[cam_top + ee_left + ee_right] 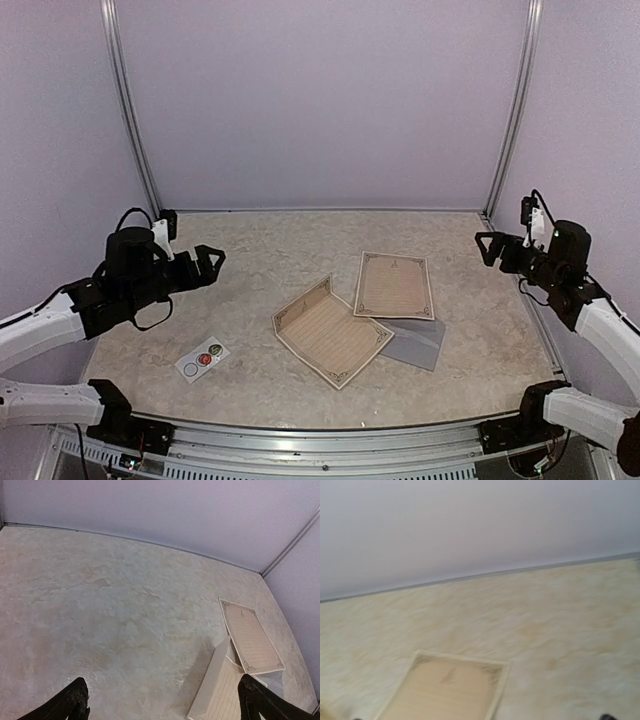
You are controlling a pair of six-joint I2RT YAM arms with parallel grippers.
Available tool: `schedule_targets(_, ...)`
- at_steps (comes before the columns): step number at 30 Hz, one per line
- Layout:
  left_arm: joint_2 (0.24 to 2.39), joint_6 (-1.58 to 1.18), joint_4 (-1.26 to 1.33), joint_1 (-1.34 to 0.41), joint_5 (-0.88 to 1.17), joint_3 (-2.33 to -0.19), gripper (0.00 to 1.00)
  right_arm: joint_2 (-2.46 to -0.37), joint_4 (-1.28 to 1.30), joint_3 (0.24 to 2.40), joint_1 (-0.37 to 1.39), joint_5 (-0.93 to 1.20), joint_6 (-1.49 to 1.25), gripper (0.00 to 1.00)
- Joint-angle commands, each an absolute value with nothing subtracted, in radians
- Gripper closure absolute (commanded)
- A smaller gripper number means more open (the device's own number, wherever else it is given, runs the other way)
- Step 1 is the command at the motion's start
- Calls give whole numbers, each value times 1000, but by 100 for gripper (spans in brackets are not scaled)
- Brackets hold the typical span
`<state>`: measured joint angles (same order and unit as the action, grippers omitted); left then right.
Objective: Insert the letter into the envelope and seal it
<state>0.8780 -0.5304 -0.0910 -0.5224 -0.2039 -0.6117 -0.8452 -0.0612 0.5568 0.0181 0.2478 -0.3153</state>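
Two cream letter sheets lie mid-table. One sheet (pixel 330 333) has its left edge curled up; the other sheet (pixel 394 285) lies flat behind it. The grey envelope (pixel 415 344) lies partly under both, its right part showing. My left gripper (pixel 208 262) is open and empty, held above the table's left side. My right gripper (pixel 488 247) is open and empty, held above the right edge. The left wrist view shows the curled sheet (pixel 220 692) and the flat sheet (pixel 252 637) by the right fingertip. The right wrist view, blurred, shows the flat sheet (pixel 445 692).
A small white sticker card (pixel 203 359) with round stickers lies near the front left. Pale lavender walls and metal posts enclose the marbled table (pixel 260 250). The table's front rail runs along the bottom.
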Motion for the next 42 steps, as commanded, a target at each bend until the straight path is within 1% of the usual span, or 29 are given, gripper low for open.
schedule_targets(1,1047,-450,-61,-744,-132,-688,1,-842,-6,565,60,393,-372,1)
schedule_targets(4,1210,-407,-108,-834,-134,-762,1,-838,-6,542,108,395,-385,0)
schedule_targets(8,1421,-385,-146,-860,-140,-847,1,-829,-12,514,154,405,-398,0)
schedule_targets(15,1616,-346,-149,-869,-140,-926,1,-819,21,504,182,393,-397,1)
schedule_targets(16,1635,-346,-153,-870,-140,-937,3,-817,31,507,182,390,-397,1)
schedule_targets(18,1676,-338,-147,-872,-132,-947,17,-811,40,508,184,386,-391,1)
schedule_targets(19,1694,-333,-141,-874,-122,-950,25,-811,43,508,184,386,-390,1)
schedule_targets(20,1704,-327,-131,-878,-111,-951,37,-810,45,510,184,386,-387,1)
schedule_targets(23,1725,-316,-111,-891,-118,-947,83,-825,58,525,186,392,-384,1)
schedule_targets(24,1726,-317,-115,-892,-124,-947,94,-833,59,531,185,395,-386,1)
schedule_targets(25,1723,-323,-135,-892,-132,-954,100,-845,60,538,187,398,-394,1)
schedule_targets(27,1701,-342,-194,-895,-154,-972,100,-874,65,560,188,422,-426,1)
schedule_targets(29,1621,-395,-253,-896,-165,-985,100,-905,71,582,196,451,-496,1)
schedule_targets(31,1519,-446,-270,-896,-131,-980,100,-932,70,596,212,507,-554,1)
schedule_targets(36,1283,-536,-120,-897,-10,-900,100,-945,57,589,282,521,-659,0)
schedule_targets(38,1227,-548,-63,-897,40,-870,100,-933,-15,541,319,527,-711,0)
schedule_targets(39,1209,-547,-39,-897,51,-855,100,-922,-102,517,338,540,-734,1)
schedule_targets(42,1145,-538,48,-898,94,-836,100,-923,-237,483,403,546,-783,1)
